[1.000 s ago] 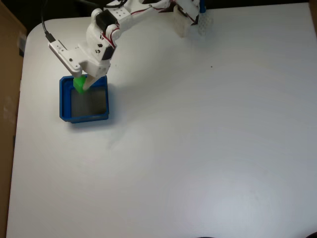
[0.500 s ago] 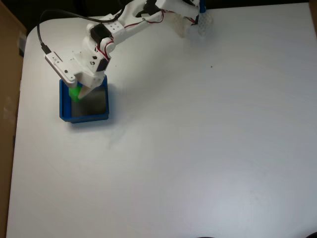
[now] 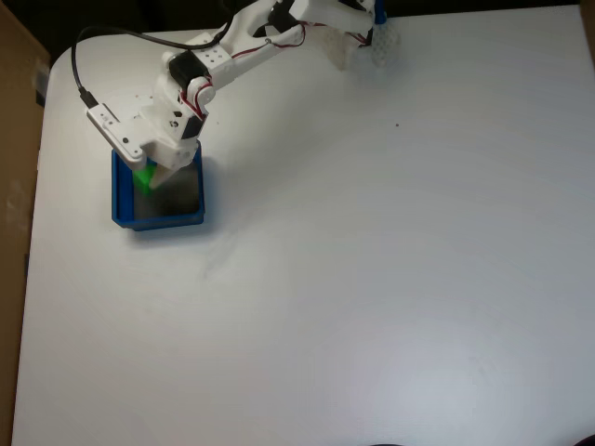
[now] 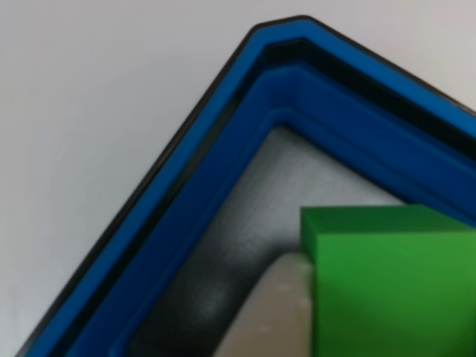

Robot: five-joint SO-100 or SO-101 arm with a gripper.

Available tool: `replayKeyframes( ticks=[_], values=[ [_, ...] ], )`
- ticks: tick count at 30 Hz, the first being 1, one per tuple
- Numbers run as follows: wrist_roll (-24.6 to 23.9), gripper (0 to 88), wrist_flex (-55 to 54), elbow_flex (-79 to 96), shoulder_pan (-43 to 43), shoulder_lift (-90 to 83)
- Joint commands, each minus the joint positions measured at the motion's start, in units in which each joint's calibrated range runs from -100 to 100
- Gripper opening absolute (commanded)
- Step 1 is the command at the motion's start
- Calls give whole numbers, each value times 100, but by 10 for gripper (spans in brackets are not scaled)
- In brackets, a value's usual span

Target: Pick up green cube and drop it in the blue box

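Gripper [image 3: 149, 175] clamped on green cube [image 3: 143, 175], poised over the upper-left corner of blue box [image 3: 167, 221] in fixed view. Cube [image 4: 394, 286] above grey floor, near a box [image 4: 223, 156] corner, beside pale finger [image 4: 271, 312].

Green cube [image 4: 390, 286] over blue box's [image 3: 122, 200] grey bottom.

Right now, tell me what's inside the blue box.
Over the blue box's grey floor sits the green cube, with a pale gripper finger beside it. The arm hides the box's far edge and whether the cube rests down.
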Motion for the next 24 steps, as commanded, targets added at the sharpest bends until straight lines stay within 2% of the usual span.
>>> replayKeyframes(
  ticks=[1,12,24],
  values=[
    [-20,69,-18,-343,39,-116],
    [-20,267,-18,-343,46,-133],
    [-20,268,39,127,133,-718]
  ],
)
